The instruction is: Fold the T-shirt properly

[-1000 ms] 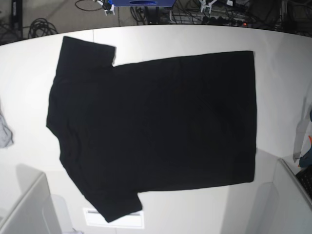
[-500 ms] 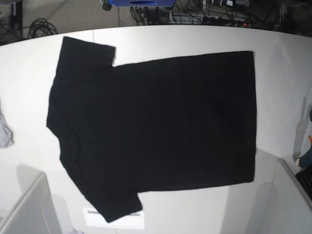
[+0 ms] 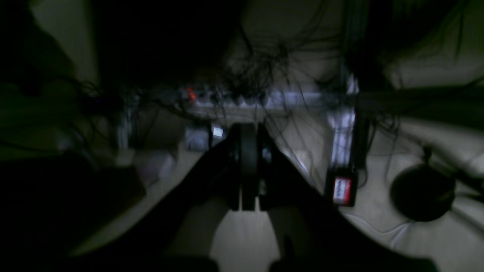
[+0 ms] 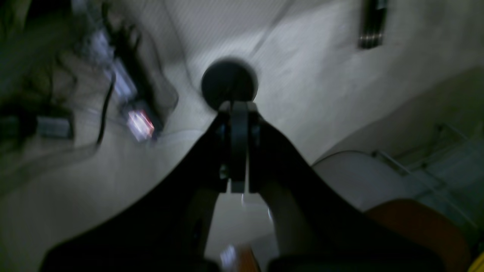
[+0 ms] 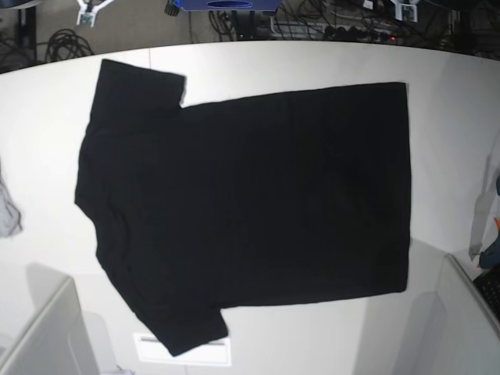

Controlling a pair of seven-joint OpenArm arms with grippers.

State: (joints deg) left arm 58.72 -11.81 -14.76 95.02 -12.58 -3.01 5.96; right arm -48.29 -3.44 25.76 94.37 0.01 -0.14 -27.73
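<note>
The T-shirt (image 5: 250,203) lies spread flat on the white table (image 5: 312,62), plain black side up, collar to the left and hem to the right. Both sleeves are laid out, one at the far left and one at the near left. Neither wrist view shows the shirt. My left gripper (image 3: 247,130) is shut with nothing in it, over a dim floor with cables. My right gripper (image 4: 239,107) is also shut and holds nothing, over pale floor. In the base view only small white arm parts show beyond the table's far edge, at the left (image 5: 88,11) and right (image 5: 406,9).
A small grey cloth scrap (image 5: 8,211) lies at the table's left edge. A white label (image 5: 183,350) sits under the near sleeve. Grey panels stand at the near corners (image 5: 47,336) (image 5: 461,328). Cables (image 5: 62,39) and a power strip (image 3: 264,100) lie on the floor behind.
The white arm parts at the far edge have moved apart, one leftward and one rightward. The T-shirt has not moved.
</note>
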